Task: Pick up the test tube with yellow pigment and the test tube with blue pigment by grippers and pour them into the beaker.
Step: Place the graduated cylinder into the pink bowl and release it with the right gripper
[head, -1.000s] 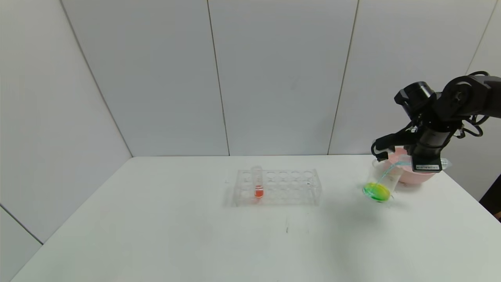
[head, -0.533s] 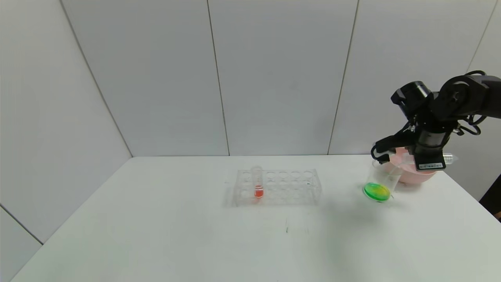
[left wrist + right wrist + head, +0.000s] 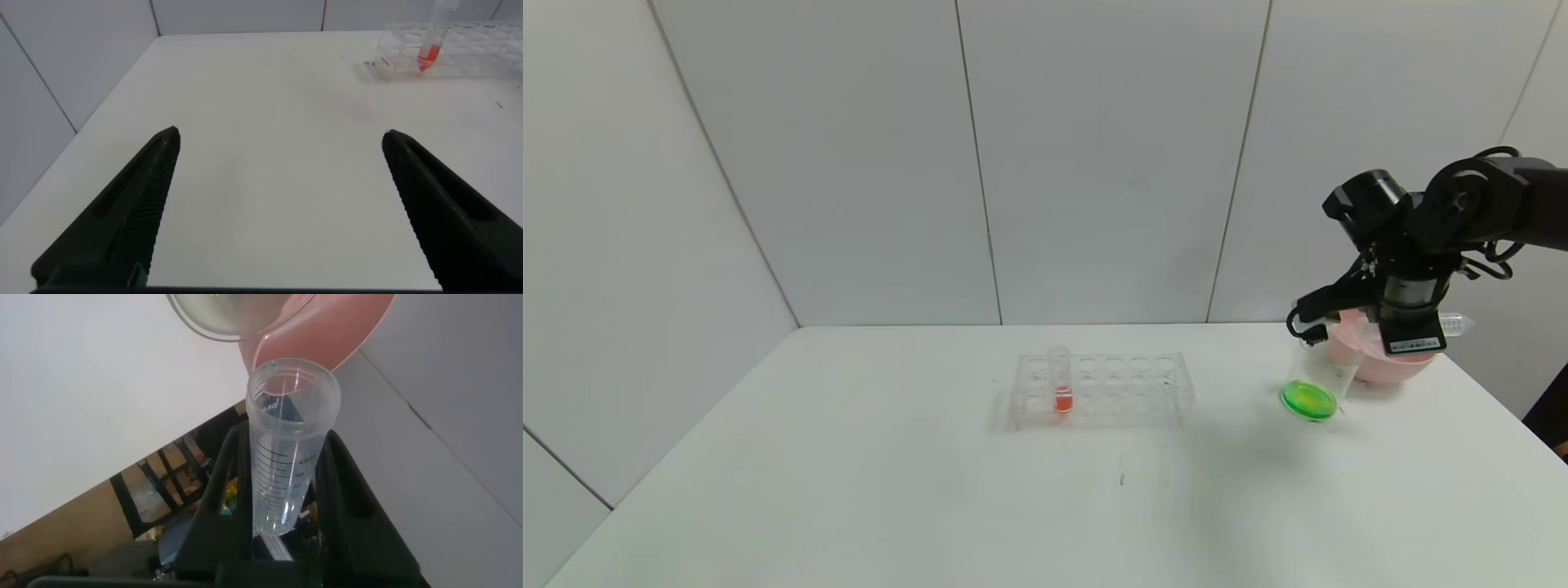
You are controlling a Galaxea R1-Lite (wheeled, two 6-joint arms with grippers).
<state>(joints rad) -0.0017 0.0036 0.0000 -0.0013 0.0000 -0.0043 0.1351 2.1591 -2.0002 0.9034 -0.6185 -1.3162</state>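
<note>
Green liquid in the clear beaker (image 3: pixel 1313 384), pink bowl (image 3: pixel 1388 363), orange-red tube (image 3: pixel 1061 382).

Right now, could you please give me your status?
Right gripper holds emptied clear test tube tipped above clear beaker, green liquid inside. Left gripper open, idle. Nothing obstructing.

White desk (image 3: pixel 931 490) boxed in by pale grey walls (image 3: pixel 1094 163).
Wall panels meet at thin dark seams, soft even light across the desk top (one small dark scuff (image 3: pixel 1121 478) showing near its middle).
</note>
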